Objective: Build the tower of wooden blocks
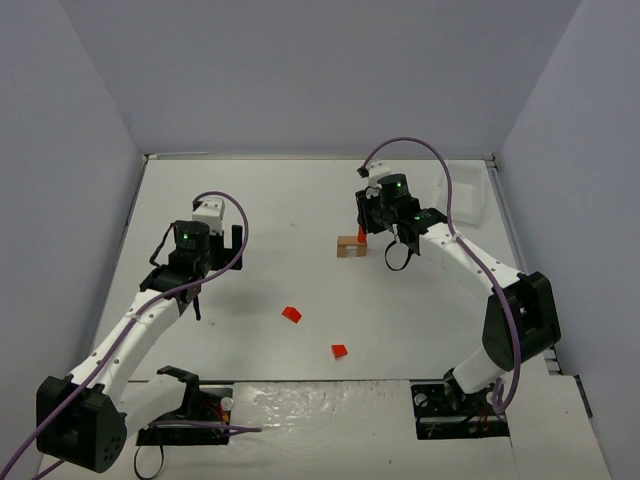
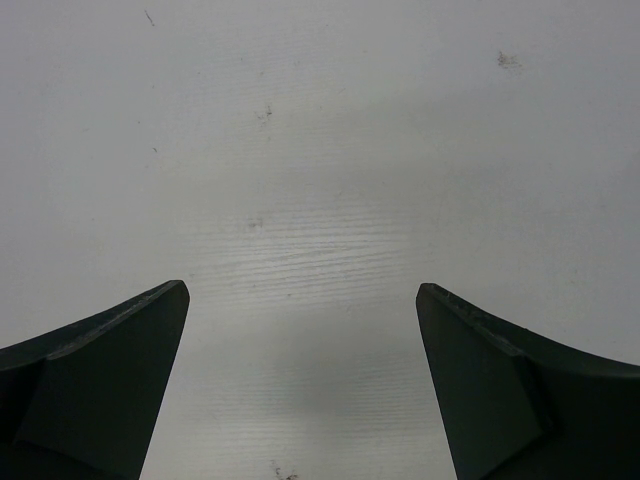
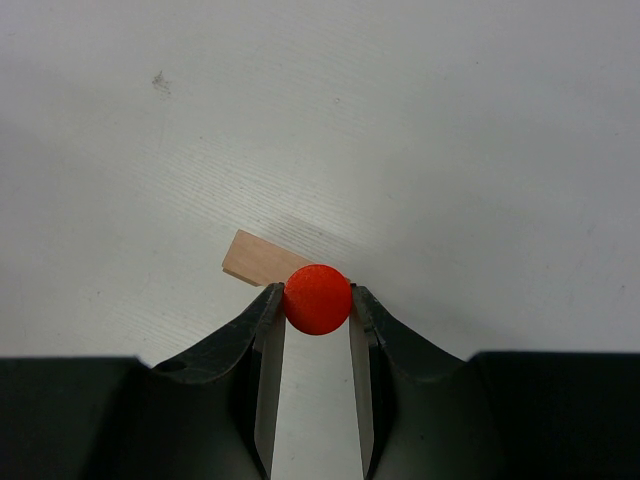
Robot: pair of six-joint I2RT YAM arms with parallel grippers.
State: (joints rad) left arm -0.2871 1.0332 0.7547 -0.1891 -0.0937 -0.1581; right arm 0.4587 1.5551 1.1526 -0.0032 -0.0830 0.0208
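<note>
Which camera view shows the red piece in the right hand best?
The right wrist view: the red piece is large and sharp, pinched in the right hand. The top view shows only a red speck; the left wrist view shows none of it.

Beside block (image 3: 255, 262) hangs cylinder (image 3: 318, 298) (in right tool (image 3: 318, 302)).

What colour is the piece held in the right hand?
The piece is red-orange; right wrist view.

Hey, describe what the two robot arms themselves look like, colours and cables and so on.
Both the left arm and right arm have white links with bulky black joints. A purple cable loops along each, and a small green light glows near each wrist. The jaws are dark, tapering blades.
</note>
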